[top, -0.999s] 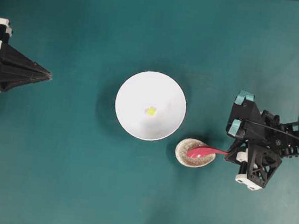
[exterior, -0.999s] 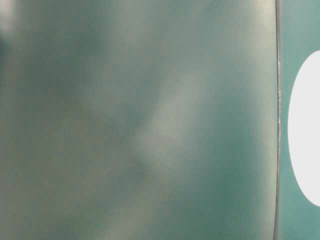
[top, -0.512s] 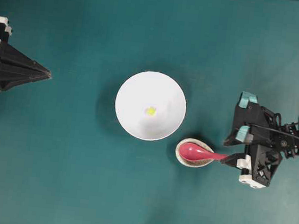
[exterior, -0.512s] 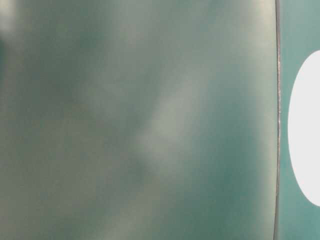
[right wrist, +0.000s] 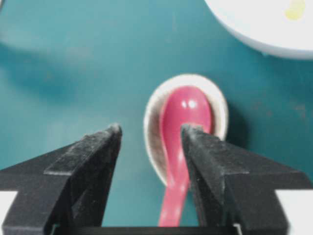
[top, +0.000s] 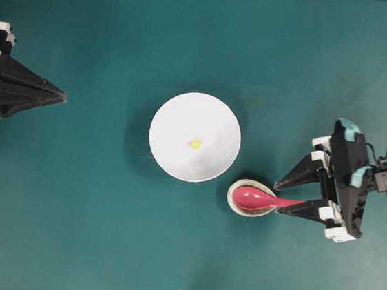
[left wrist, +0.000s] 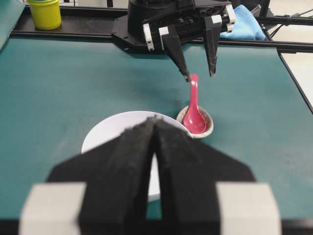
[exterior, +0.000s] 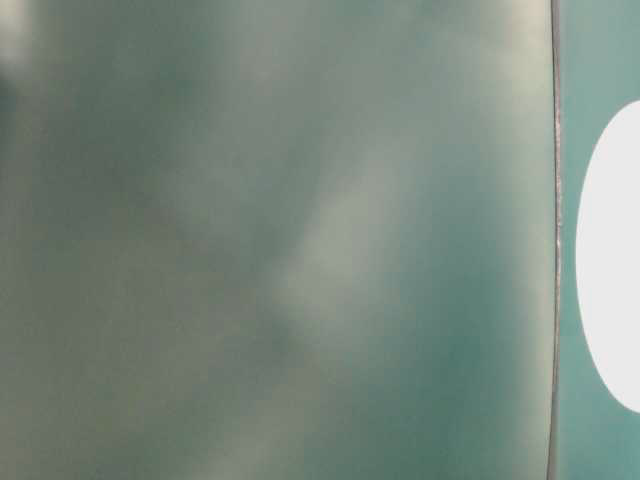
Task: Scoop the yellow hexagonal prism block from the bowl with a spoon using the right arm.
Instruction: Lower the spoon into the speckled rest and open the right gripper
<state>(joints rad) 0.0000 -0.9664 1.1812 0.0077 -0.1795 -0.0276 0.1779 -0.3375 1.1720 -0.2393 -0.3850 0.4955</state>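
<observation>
Bowl (top: 194, 137): large, round, plain white; stands on the teal desk (top: 101, 232) and serves as landmark for all entries below.

Yellow hexagonal prism block (top: 195, 144): tiny, bright yellow; lies inside the bowl, near its middle.

Spoon rest (top: 232, 197): small, speckled grey-white; sits on the desk just beside the bowl, on the side toward the right arm.

Spoon (top: 260, 199): glossy pink-red; scoop lies in the spoon rest, handle points away from the bowl toward the right pincer.

Right pincer (top: 281, 198): released, fingers spread wide; stands beyond the spoon rest from the bowl. The handle end lies between the two fingers, close against one finger (right wrist: 208, 161); whether it touches cannot be told. Nothing is grasped.

Left pincer (top: 62, 94): clenched, the two black fingers pressed together with nothing between them; sits well apart from the bowl, at the opposite side of the desk, pointing toward it.

Yellow cup (left wrist: 45, 12): stands past the desk's far edge in the left wrist view.
</observation>
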